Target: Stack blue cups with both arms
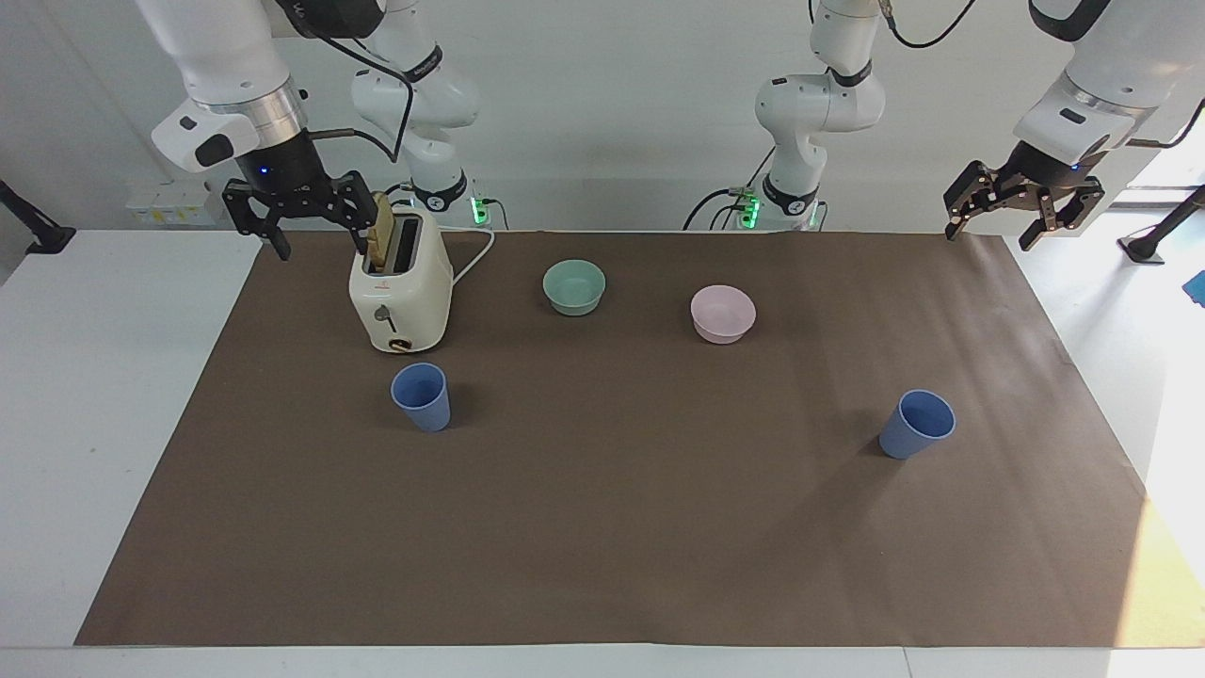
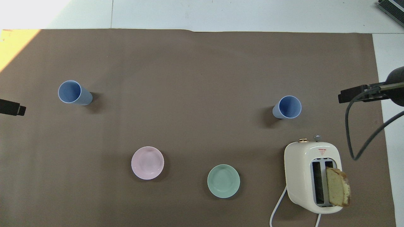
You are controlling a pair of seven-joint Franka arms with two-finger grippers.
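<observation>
I'd bring the right tool (image 1: 294, 218), fingers spread and empty beside the toaster (image 1: 401, 292), down onto the cup in front of the toaster (image 1: 421, 396). The left tool (image 1: 1023, 207), equally spread, takes the other cup (image 1: 916, 424) at its end of the surface (image 1: 602, 527) (grip mid-wall, both upright, well apart).

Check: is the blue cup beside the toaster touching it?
Apart. The overhead view shows bare brown mat between the blue cup and the toaster.
</observation>
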